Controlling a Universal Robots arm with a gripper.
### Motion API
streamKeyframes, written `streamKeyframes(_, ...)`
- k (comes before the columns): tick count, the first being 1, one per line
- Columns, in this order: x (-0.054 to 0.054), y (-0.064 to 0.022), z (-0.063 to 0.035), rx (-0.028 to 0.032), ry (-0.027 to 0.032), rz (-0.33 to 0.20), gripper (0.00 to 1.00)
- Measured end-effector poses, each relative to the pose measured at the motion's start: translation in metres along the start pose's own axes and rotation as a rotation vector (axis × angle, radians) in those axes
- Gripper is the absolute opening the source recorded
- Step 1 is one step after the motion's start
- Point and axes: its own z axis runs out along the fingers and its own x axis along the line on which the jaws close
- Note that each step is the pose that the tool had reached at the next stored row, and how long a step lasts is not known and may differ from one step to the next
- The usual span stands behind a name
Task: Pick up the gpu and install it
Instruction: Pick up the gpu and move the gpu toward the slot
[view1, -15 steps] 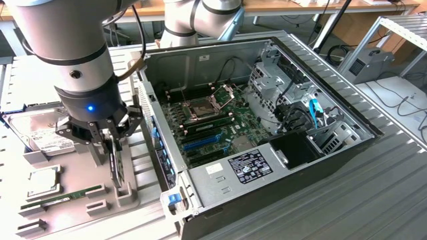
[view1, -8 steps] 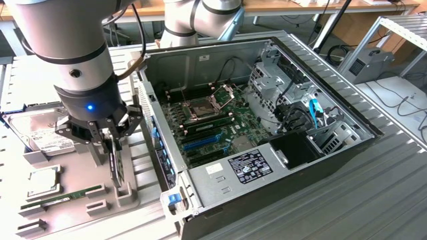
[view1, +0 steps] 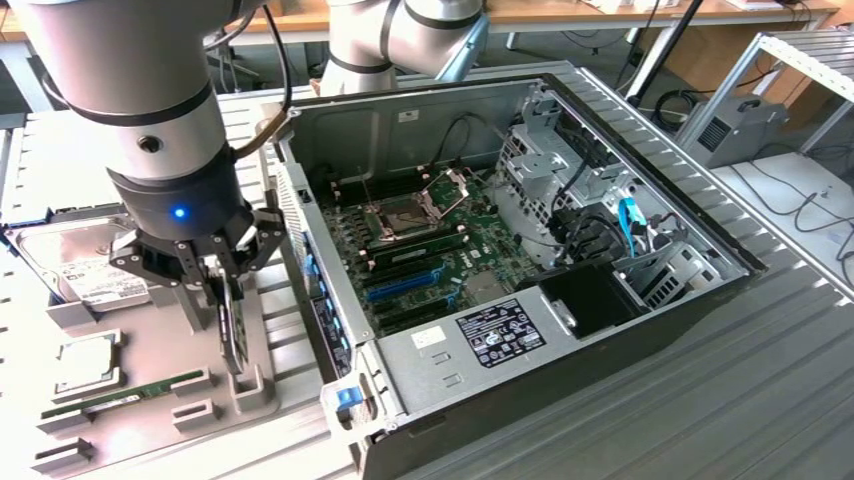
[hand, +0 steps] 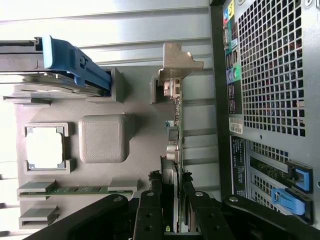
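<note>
1. The gpu (hand: 177, 127) is held in the air by the gripper above the gray parts tray (view1: 160, 340), just beside the rear wall of the open PC case (view1: 400, 130). It has been lifted out but not installed.
2. Orientation: the long axis runs along the tray, pretty much parallel to the case's rear panel (hand: 270, 65). The silver bracket (hand: 176, 62) is at the hard-drive end of the tray, and the other end sits under the arm, toward the memory-stick end. One flat face looks at the case and the other at the rest of the tray.
3. The gripper (hand: 174, 180) is down over the end opposite the bracket. Its jaws are drawn in most of the way, with one of the fingers (hand: 150, 210) on each face of the card. In the wrist view both look to be in contact, so I'd call it clamped on the gpu.
4. Head count on and above the tray:
   - one gpu
   - one hard drive (view1: 74, 265)
   - one CPU (view1: 87, 362)
   - one memory stick (view1: 127, 392)
   - one plain gray square block (hand: 102, 137)
5. There's one case, lying on its side with the motherboard (view1: 441, 250) exposed. In the wrist view I count two blue latches (hand: 296, 176) on the rear panel, stacked close together.
</note>
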Motion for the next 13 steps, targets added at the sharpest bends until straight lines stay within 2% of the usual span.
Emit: streamKeyframes(13, -0.0001, 0.0, -0.0034, 0.0, 0.0, 0.0, 0.26)
